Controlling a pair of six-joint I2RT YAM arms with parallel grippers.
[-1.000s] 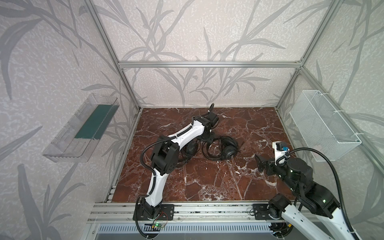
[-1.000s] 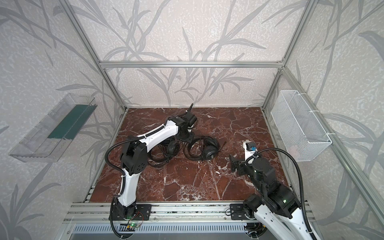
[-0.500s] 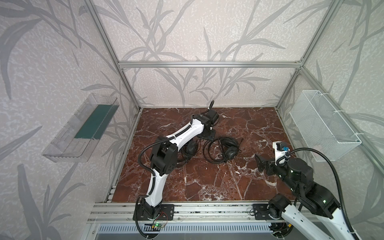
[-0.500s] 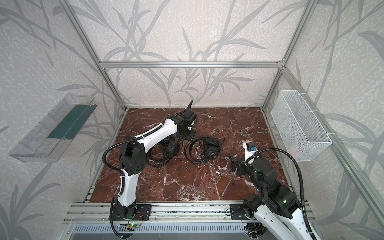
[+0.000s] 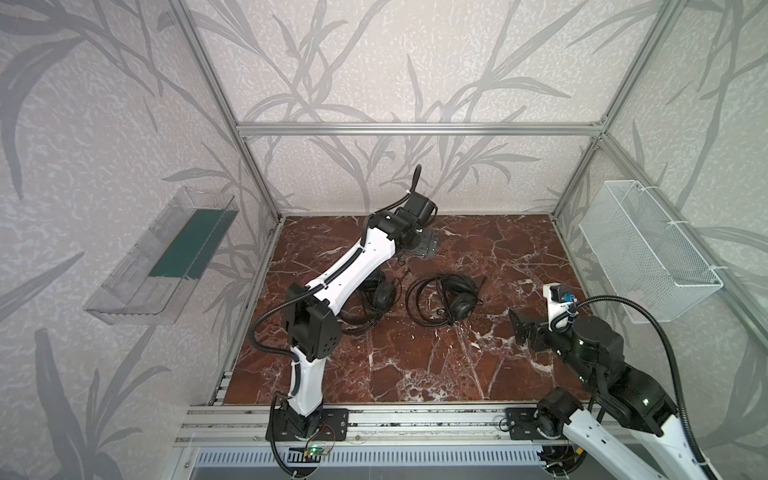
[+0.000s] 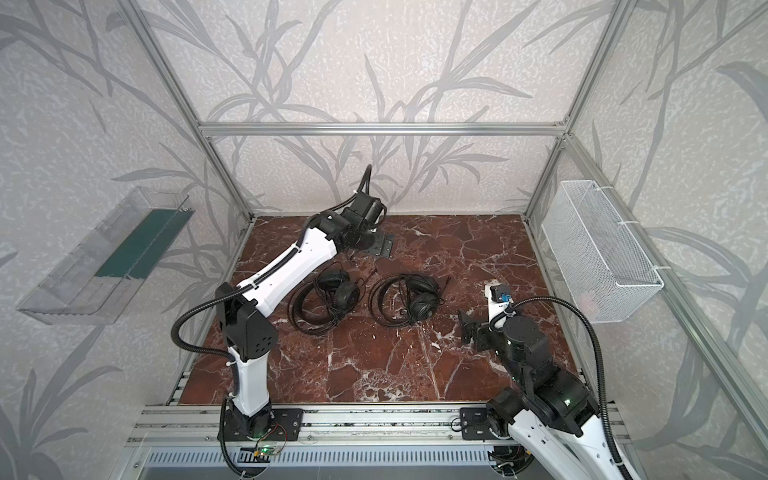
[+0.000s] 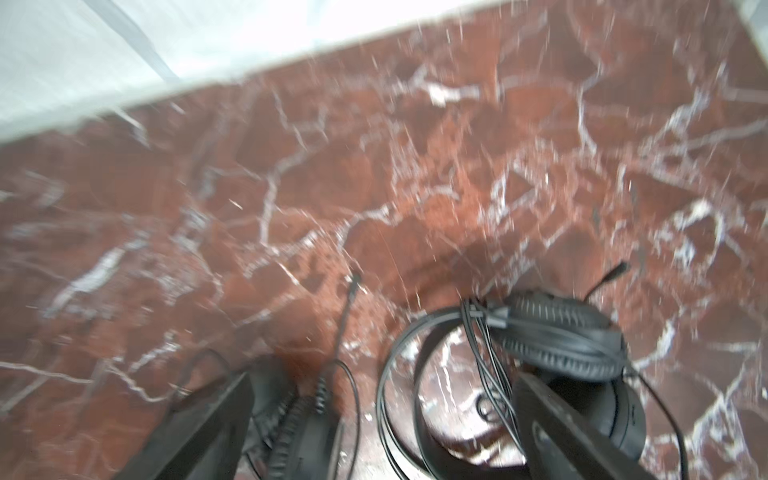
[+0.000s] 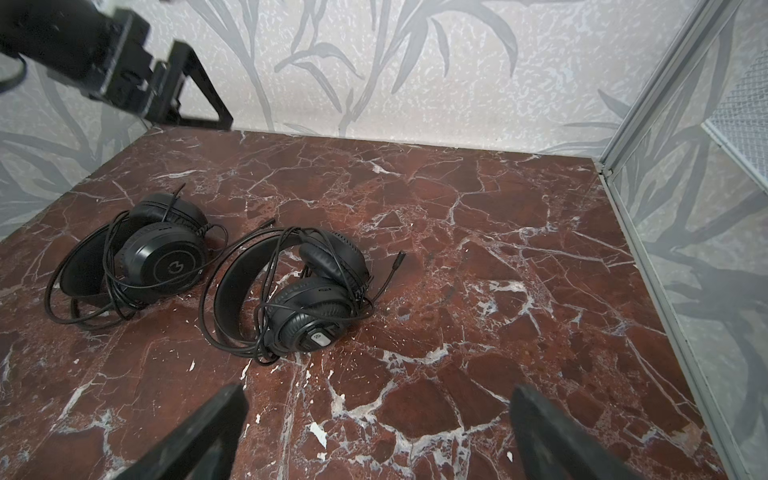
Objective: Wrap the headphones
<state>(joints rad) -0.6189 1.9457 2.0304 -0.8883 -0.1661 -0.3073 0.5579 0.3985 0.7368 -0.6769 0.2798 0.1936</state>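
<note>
Two black headphones lie side by side mid-floor on the red marble, each with its thin cable looped loosely over and around it. The left headphones [image 5: 380, 297] [image 6: 332, 297] [image 8: 158, 253] are partly hidden under my left arm in a top view. The right headphones [image 5: 451, 297] [image 6: 411, 299] [image 8: 311, 291] [image 7: 561, 336] have a small boom mic sticking out. My left gripper [image 5: 424, 247] [image 6: 381, 247] [image 7: 386, 415] hangs open and empty above the floor, behind both sets, near the back wall. My right gripper [image 5: 519, 328] [image 6: 467, 328] [image 8: 378, 415] is open and empty, low over bare marble right of them.
A clear plastic tray [image 5: 166, 257] hangs on the left wall and a white wire basket [image 5: 648, 253] on the right wall. Aluminium frame posts edge the floor. Bare marble stretches in front of the headphones toward the front rail [image 5: 395, 415].
My left gripper has opened wide and lifted back away from the headphones toward the rear wall; its wrist view is blurred. The right arm has not moved.
</note>
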